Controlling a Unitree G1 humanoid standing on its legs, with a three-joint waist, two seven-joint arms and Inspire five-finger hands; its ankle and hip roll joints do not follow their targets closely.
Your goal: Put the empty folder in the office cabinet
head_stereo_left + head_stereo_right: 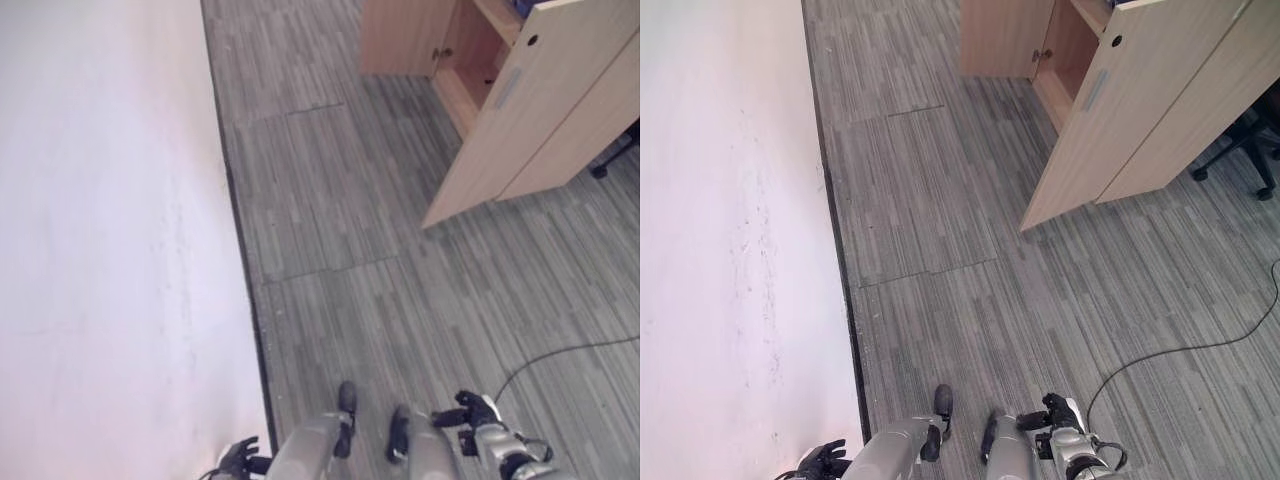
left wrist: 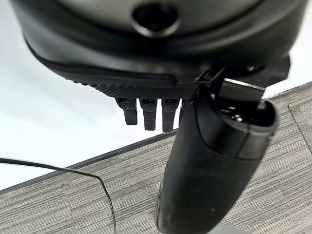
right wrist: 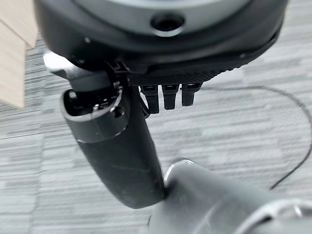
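You are looking down on a grey striped carpet-tile floor [image 1: 960, 300], with a plain white wall [image 1: 110, 250] running along the robot's left side and meeting the floor at a dark skirting line. Ahead and to the right is standing 1 light wooden office cabinet [image 1: 1000, 40], with 1 large wooden door [image 1: 1120, 110] swinging wide open toward you and showing an inner shelf space with a blue folder behind it. To the far right, the black wheeled base of 1 office chair [image 1: 1240, 165] is peeking in.

Both hands are hanging low beside the robot. The left hand [image 1: 238, 458] is sitting by the wall, and in its wrist view its fingers [image 2: 146, 112] are hanging straight and relaxed, holding nothing. The right hand [image 1: 470, 412] is resting on the other side, its fingers [image 3: 168, 97] likewise loose and released, with nothing between them and the thumb.

You are not holding the folder: I can spot 1 just peeking in at the top of the visible part of the cabinet, and none in the 2 hands or on the floor. In my judgement you are either between steps or standing clear of the cabinet. The next move is likely calling for reaching for the folder before anything else, since the cabinet door is already open.
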